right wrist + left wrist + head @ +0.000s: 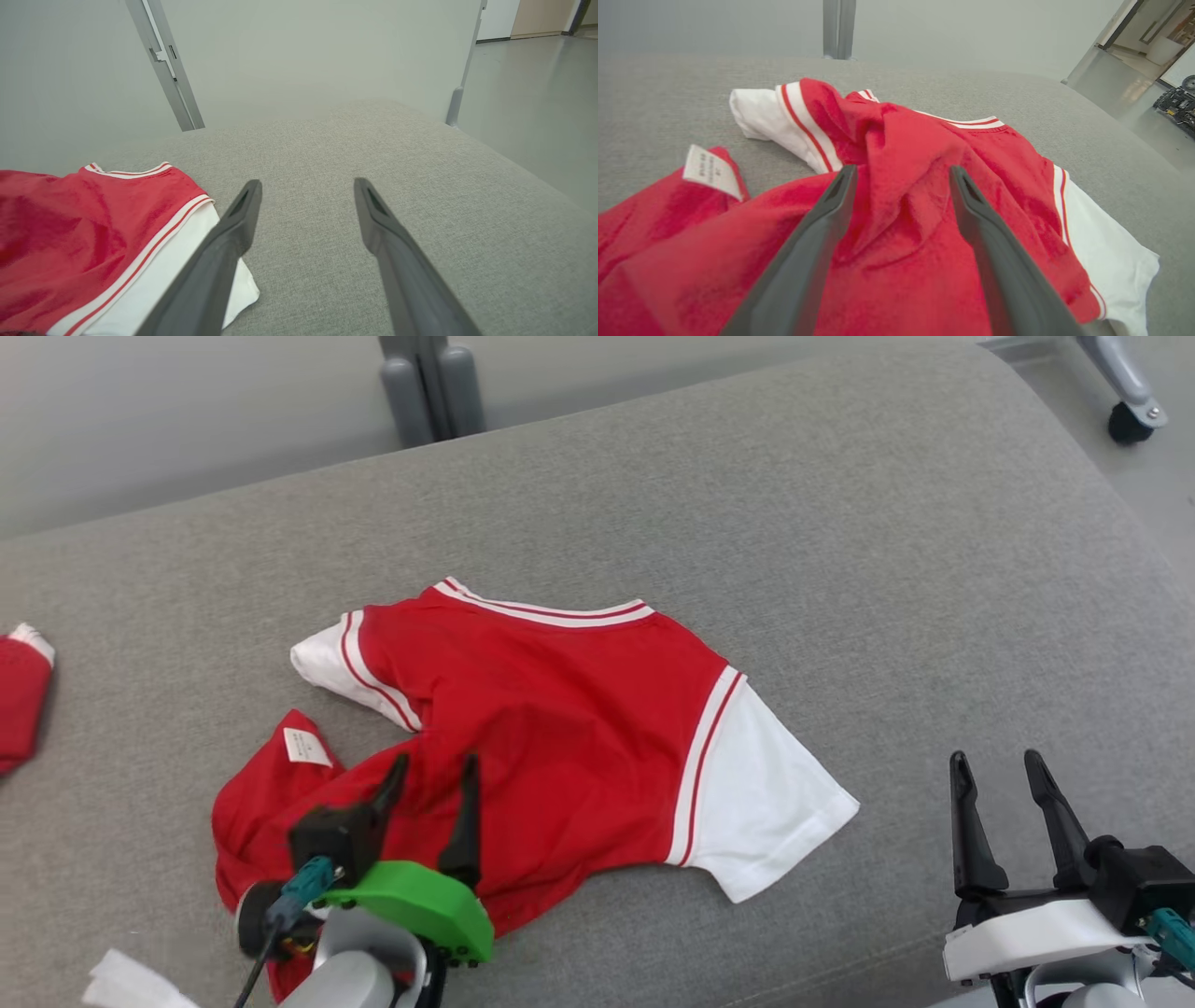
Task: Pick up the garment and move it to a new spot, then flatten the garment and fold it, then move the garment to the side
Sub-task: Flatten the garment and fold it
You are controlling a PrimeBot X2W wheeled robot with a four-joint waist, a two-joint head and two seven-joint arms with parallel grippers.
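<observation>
Left gripper [436,763] spread wide, empty, over the bunched shirt [560,709] — pinch its crumpled hem low, pull outward; right gripper [994,758] open, idle.

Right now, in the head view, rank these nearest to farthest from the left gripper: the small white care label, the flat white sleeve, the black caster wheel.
1. Small white care label: just left of the left gripper, on the red garment.
2. Flat white sleeve: to its right, on the grey cushion.
3. Black caster wheel: far upper right, on the floor.
</observation>
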